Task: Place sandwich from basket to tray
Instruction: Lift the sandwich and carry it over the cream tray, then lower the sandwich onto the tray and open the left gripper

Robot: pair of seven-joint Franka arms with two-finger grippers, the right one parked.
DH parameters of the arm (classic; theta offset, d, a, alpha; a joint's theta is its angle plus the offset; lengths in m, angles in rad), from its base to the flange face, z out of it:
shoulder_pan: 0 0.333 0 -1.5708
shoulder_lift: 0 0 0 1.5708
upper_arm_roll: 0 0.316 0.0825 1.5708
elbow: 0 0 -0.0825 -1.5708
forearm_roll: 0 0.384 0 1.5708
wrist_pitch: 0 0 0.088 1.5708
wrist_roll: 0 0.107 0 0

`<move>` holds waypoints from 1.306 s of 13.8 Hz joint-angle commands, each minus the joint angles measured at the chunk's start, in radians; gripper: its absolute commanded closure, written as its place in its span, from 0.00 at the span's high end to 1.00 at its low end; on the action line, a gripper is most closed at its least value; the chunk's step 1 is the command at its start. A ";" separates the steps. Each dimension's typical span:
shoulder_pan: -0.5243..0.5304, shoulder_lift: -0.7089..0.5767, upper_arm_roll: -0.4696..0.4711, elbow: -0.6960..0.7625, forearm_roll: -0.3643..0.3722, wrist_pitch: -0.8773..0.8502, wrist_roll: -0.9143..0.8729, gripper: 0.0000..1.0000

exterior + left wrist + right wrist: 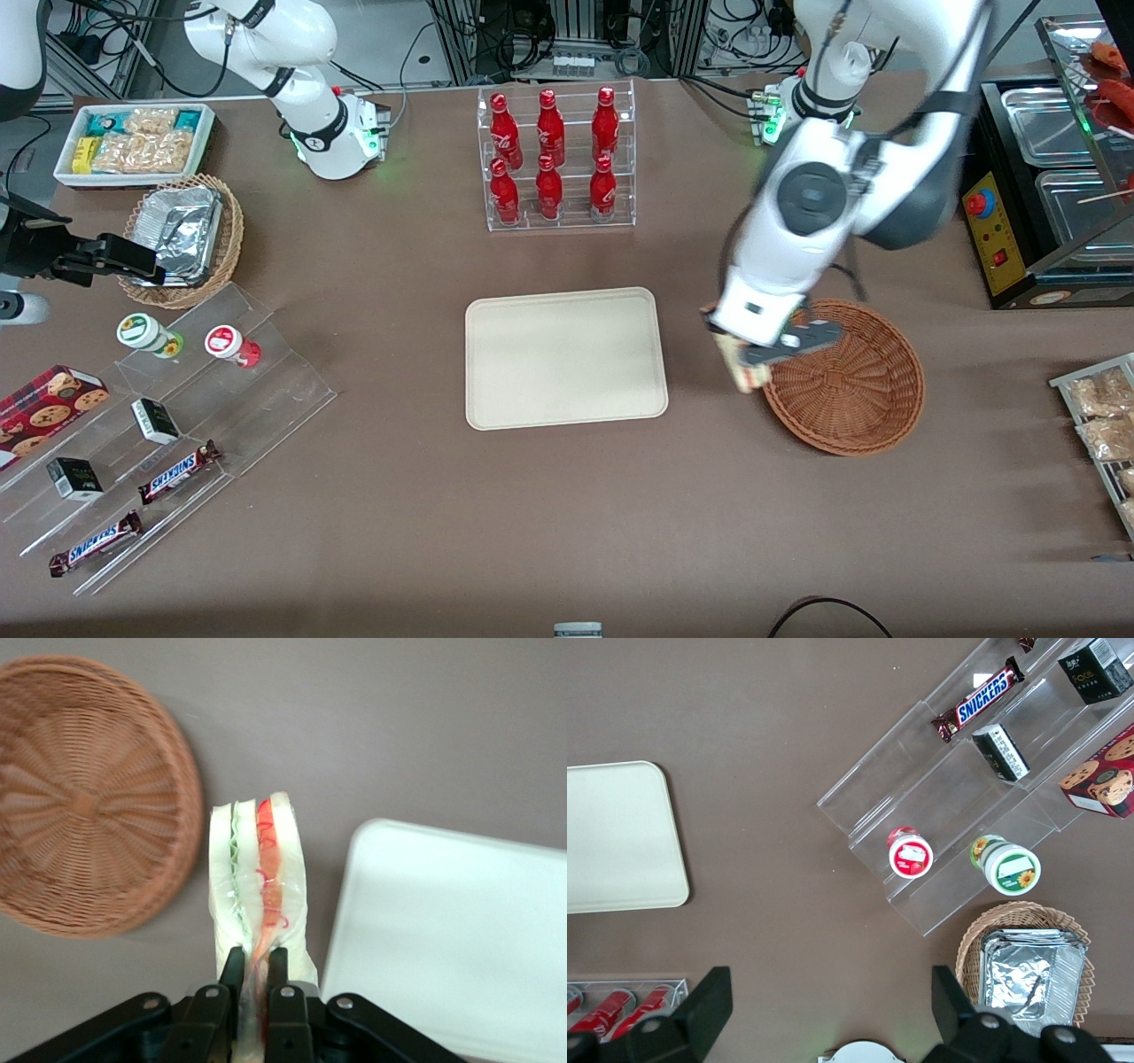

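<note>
- Brown cloth covers the table (pixel 567 532), which fills most of the front view.
- Cream tray (pixel 565 357) lies flat at the centre of that frame, bare.
- Reddish wicker basket (pixel 846 377) sits at centre right, toward the working arm's end; nothing lies in it.
- Clear rack of red bottles (pixel 555 159) stands at upper centre, farther from the front camera than the tray.
- Left gripper (pixel 254 988) hangs over the cloth between basket and tray, at the basket's rim, its fingers (pixel 282 992) pinching the sandwich.
- White-bread sandwich (pixel 257 881) is held on edge, clear of the basket, green and red-orange layers showing.
</note>
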 commanded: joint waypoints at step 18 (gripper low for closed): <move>-0.356 0.508 0.013 0.366 0.012 0.214 -0.092 0.00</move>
